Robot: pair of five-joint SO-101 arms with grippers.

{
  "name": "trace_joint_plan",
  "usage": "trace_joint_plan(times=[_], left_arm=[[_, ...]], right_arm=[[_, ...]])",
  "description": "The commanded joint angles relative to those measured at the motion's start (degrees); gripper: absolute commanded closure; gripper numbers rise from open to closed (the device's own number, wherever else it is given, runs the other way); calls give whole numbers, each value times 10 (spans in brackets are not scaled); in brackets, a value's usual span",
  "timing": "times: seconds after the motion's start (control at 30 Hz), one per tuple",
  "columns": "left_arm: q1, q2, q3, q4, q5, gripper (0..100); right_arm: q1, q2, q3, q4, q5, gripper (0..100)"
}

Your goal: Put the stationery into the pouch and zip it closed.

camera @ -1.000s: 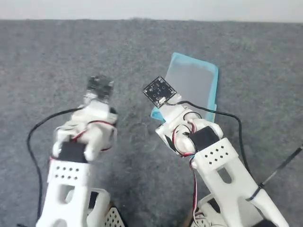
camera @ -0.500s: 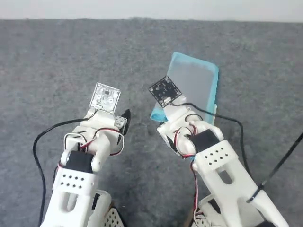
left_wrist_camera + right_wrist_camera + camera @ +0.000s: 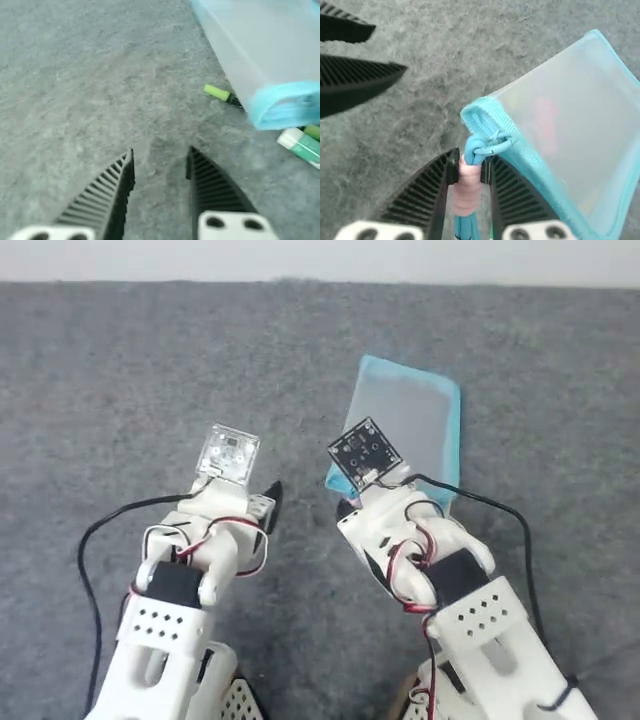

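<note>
The translucent pouch (image 3: 405, 425) with a light-blue edge is held up off the grey carpet at its near corner, beyond the right arm. In the right wrist view my right gripper (image 3: 469, 160) is shut on the pink zipper pull (image 3: 466, 186) at the near corner of the pouch (image 3: 560, 125). My left gripper (image 3: 161, 151) hovers open over bare carpet, left of that corner, with nothing between its fingers. A green-tipped marker (image 3: 220, 93) pokes out from under the pouch (image 3: 260, 45). A white and green stationery piece (image 3: 300, 145) lies by the same corner. Something pink shows faintly through the pouch wall.
Grey carpet (image 3: 120, 370) covers the whole table, with open room to the left and behind the pouch. The left gripper's black fingers (image 3: 355, 75) show near the pouch corner in the right wrist view. Black cables trail from both arms.
The left arm has swung right toward the pouch corner, and its black finger now shows. The right arm has drawn back toward its base, still on the zipper pull.
</note>
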Motion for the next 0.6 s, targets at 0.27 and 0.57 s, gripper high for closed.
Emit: trace_joint_plan(times=[0.27,0.57], left_arm=[[88,-16,7,-45,-2,783],[91,-16,21,-76,-4,779]], right_arm=[[-35,-31,-23,43,33,992],[-41,-31,-33,54,33,992]])
